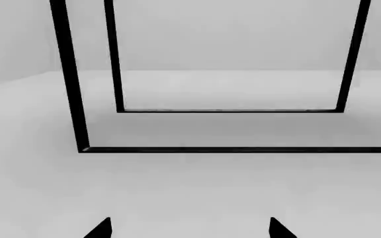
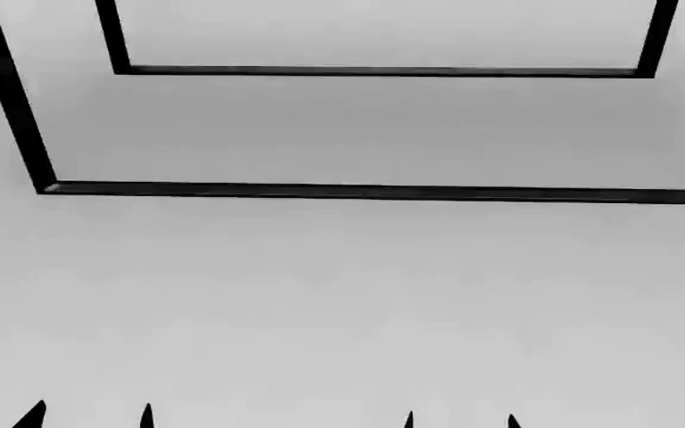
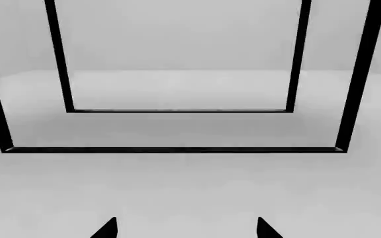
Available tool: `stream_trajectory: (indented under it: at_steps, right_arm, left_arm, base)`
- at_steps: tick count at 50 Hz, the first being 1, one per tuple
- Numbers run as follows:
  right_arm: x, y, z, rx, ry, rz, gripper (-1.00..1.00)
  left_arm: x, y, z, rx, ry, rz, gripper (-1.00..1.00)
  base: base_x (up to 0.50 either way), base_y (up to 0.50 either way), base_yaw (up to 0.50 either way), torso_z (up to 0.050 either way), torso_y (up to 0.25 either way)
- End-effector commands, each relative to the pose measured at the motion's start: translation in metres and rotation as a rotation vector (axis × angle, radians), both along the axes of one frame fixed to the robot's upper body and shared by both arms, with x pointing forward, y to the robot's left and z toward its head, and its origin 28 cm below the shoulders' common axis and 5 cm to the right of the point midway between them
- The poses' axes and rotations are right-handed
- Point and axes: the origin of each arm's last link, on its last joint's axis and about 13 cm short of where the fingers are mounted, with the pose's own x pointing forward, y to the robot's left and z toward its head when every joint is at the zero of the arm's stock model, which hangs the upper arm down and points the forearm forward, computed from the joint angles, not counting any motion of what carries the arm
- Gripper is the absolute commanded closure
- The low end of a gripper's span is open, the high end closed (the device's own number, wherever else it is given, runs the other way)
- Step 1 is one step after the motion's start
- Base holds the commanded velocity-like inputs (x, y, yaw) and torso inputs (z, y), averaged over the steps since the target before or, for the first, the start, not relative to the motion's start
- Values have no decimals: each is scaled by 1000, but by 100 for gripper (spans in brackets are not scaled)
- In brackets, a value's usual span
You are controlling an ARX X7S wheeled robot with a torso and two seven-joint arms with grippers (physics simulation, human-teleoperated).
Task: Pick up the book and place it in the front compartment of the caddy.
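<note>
Only the fingertips of the robot are visible: left gripper (image 2: 86, 417) and right gripper (image 2: 459, 421) each appear as two plain black pointed wedges at the lower frame edge, without visible markings, cables or screws.

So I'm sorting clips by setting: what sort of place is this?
Apparently a bare simulated room: plain grey floor, black frame bars like table legs, grey walls. Only the tips of the left claw and right claw show.
</note>
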Motion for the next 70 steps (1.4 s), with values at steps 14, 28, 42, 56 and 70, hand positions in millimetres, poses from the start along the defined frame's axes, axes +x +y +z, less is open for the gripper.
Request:
stream_trajectory:
  at_steps: [14,28,42,56,70]
  right_arm:
    - [-2,-1,0,3,0,4,-100]
    - [-4,-1,6,2,-10,3,-100]
    - [-10,-4,95,15,-202,13,-100]
    - [-31,-9,164,-75,-294,-34,-100]
    - [-46,-8,195,-192,-315,-118,-100]
  left_arm:
    - [0,0,-1,15,15,3,-100]
    - [-4,-2,4,16,5,-10,-100]
    - [3,-4,61,37,-118,-35,-100]
    - [-9,-4,116,75,-171,-12,-100]
    - [-34,-3,159,100,-226,34,-100]
  base:
    - [0,0,0,0,0]
    - [0,0,0,0,0]
    - [0,0,0,0,0]
    - [0,0,0,0,0]
    - [0,0,0,0,0]
